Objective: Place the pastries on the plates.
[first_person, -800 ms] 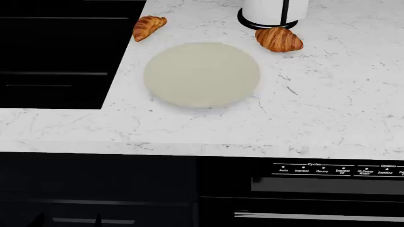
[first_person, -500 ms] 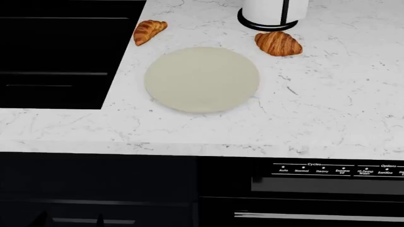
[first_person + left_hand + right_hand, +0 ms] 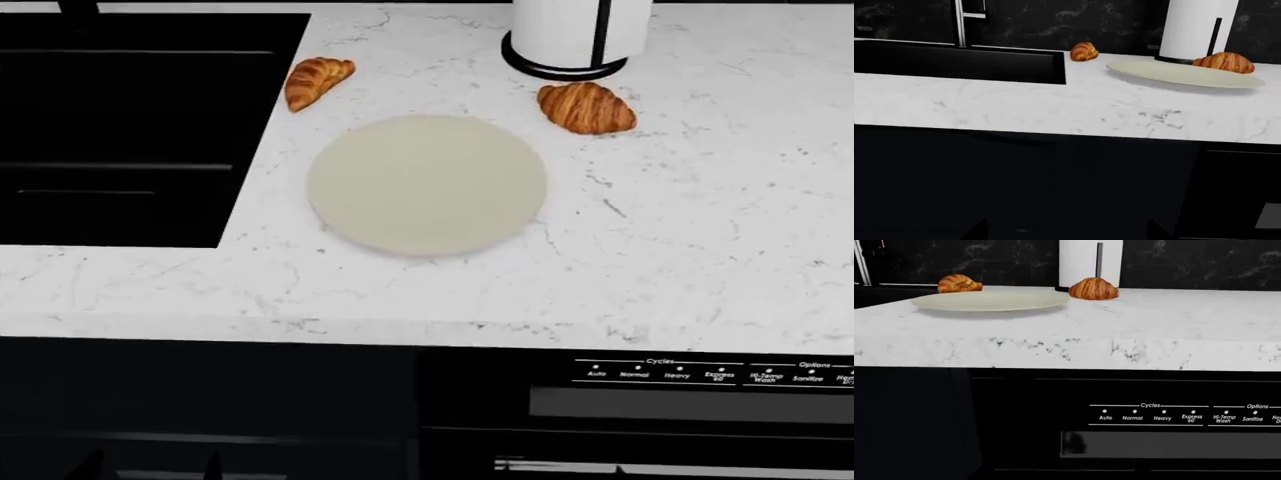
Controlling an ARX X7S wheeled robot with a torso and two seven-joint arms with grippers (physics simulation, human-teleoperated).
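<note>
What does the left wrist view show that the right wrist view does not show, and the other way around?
Only the left wrist view shows the black sink basin and the full faucet stem. Only the right wrist view shows the dishwasher control panel with its cycle labels. Both show the beige plate on the marble counter, both croissants, one beside the sink and one by the paper-towel roll, and the roll itself. The dark tips of a gripper just show at the bottom edge of the left wrist view.

A round pale beige plate (image 3: pixel 427 183) lies bare on the white marble worktop (image 3: pixel 694 230). One golden-brown croissant (image 3: pixel 318 80) sits beside the black sink (image 3: pixel 120 130), another (image 3: pixel 586 107) just beside the white paper-towel roll's black ring base (image 3: pixel 563 67).
</note>
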